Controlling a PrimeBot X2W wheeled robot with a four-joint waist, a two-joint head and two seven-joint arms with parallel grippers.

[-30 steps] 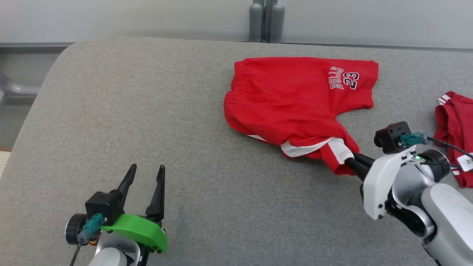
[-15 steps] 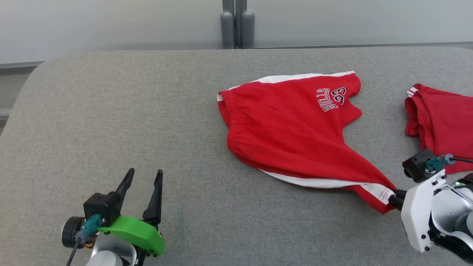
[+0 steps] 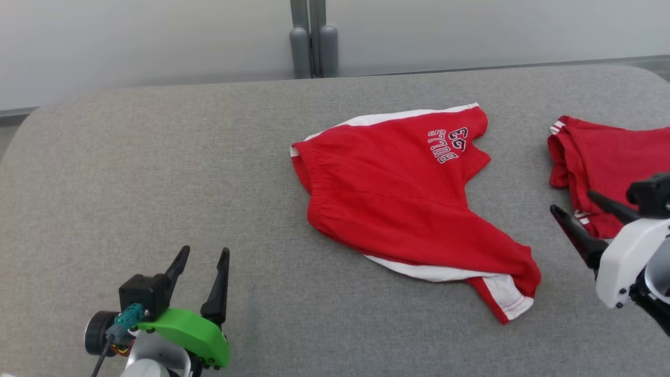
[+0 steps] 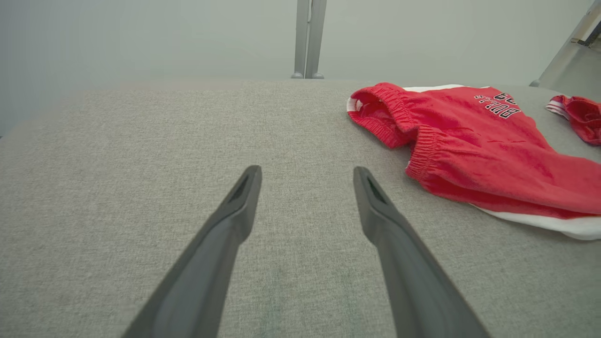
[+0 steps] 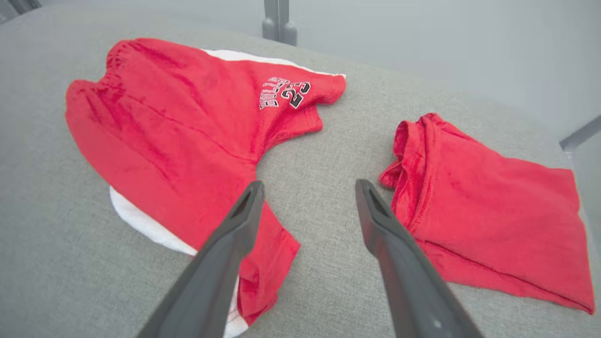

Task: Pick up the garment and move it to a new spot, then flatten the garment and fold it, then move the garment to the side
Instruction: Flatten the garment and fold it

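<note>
The garment is a pair of red shorts [image 3: 398, 199] with white side stripes and a "BULLS 23" print, lying spread and somewhat wrinkled on the grey table [image 3: 157, 167]. One leg stretches toward the near right, its hem resting on the cloth surface. My right gripper [image 3: 571, 201] hovers open just right of that leg, holding nothing. In the right wrist view the shorts [image 5: 178, 122] lie left of my open right gripper [image 5: 309, 184]. My left gripper [image 3: 204, 250] stands open at the near left, well clear of the shorts [image 4: 469, 150], and shows open [image 4: 306, 171] in its own view.
A second red garment [image 3: 602, 162] lies folded at the table's right end, close behind my right gripper, and shows in the right wrist view [image 5: 488, 216]. Grey posts [image 3: 311, 42] stand behind the table's far edge. Bare table spreads across the left half.
My right gripper has opened and let go of the shorts' leg, then drawn back to the right. The leg now lies on the table. The head camera has also shifted.
</note>
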